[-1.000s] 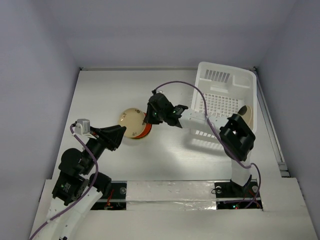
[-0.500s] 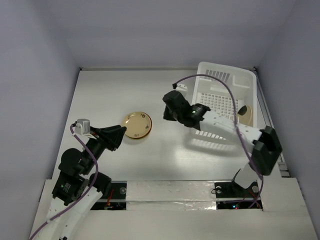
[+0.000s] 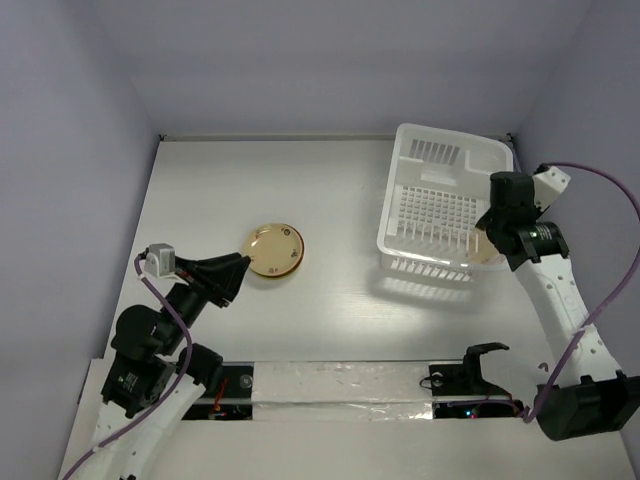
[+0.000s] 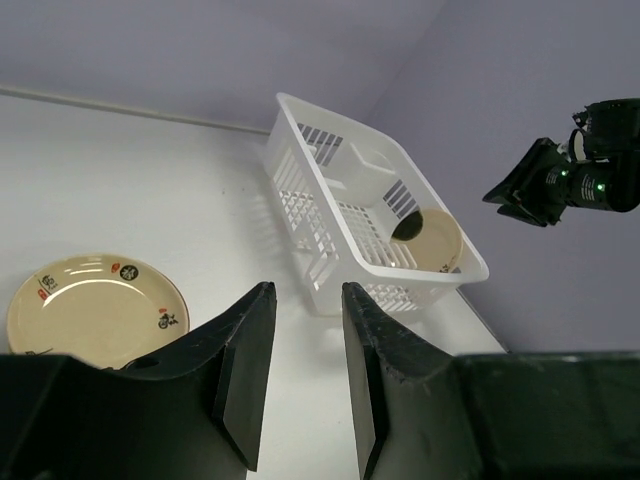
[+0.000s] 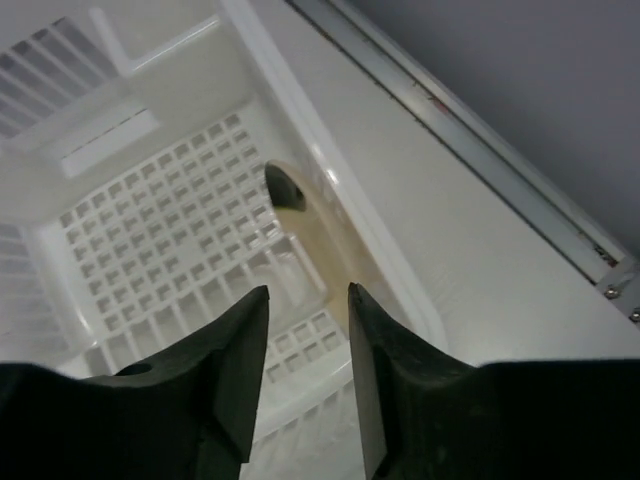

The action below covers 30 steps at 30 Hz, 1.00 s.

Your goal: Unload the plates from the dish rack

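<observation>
- The dish rack (image 3: 437,152) is taken as the landmark. One cream plate (image 3: 487,243) is seen inside it, stood on edge and leaned against the right-hand wall, towards the near end.
- A stack of plates (image 3: 274,250), cream on top, is laid flat on the table (image 3: 250,180), well to the left of the dish rack. The task is judged nearly done, with only the leaning plate to be lifted out.
- The right gripper (image 5: 307,300) is held above the right wall of the dish rack, its fingers spread and nothing between them. The plate is seen through the gap, lower down and apart from them.
- The left gripper (image 4: 305,295) is held well left of the dish rack and near the stack, its fingers likewise parted and empty.
- Risk, finger on wall: little room is left between the plate and the wall it leans on. An outer finger brought down there could strike the flared rim or jam in the slots.
- Risk, rack dragged: the dish rack looks light and is not held down, so a snagged finger or plate could shift or tip it during the lift.
- Risk, slip: only the thin upper edge is offered, so a shallow pinch could let the plate swing or drop back onto the grid floor.
</observation>
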### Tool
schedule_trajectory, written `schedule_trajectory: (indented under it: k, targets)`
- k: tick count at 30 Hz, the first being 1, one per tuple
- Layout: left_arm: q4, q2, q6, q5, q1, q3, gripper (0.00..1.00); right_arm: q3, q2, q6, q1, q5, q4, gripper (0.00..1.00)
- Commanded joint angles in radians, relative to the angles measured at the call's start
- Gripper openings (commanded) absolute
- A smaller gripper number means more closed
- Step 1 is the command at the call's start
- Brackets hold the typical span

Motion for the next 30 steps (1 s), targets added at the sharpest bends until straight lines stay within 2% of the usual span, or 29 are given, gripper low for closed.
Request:
schedule_trajectory:
  k: [1,5,8,14,25,28,30]
  targets:
    - [0.053,-0.021,0.002,0.015,-0.007,0.009,0.3,0.051,0.032,-0.161,-0.089,-0.023,-0.026,0.46]
    - [0.053,-0.03,0.002,0.012,-0.007,0.01,0.3,0.091,0.118,-0.24,-0.145,-0.081,-0.059,0.45]
    - [0.051,-0.032,0.0,0.007,-0.016,0.01,0.3,0.111,0.164,-0.249,-0.155,-0.108,-0.067,0.36]
    - [0.051,-0.03,0.0,0.012,-0.016,0.01,0.3,0.122,0.253,-0.27,-0.168,-0.146,-0.073,0.33]
    - [0.051,-0.036,0.0,0.007,-0.025,0.01,0.31,0.138,0.356,-0.266,-0.178,-0.079,-0.079,0.36]
    - [0.05,-0.038,0.0,0.006,-0.025,0.01,0.31,0.148,0.376,-0.261,-0.178,-0.062,-0.095,0.33]
    - [0.05,-0.039,0.0,0.006,-0.025,0.01,0.31,0.149,0.388,-0.261,-0.178,-0.053,-0.101,0.27]
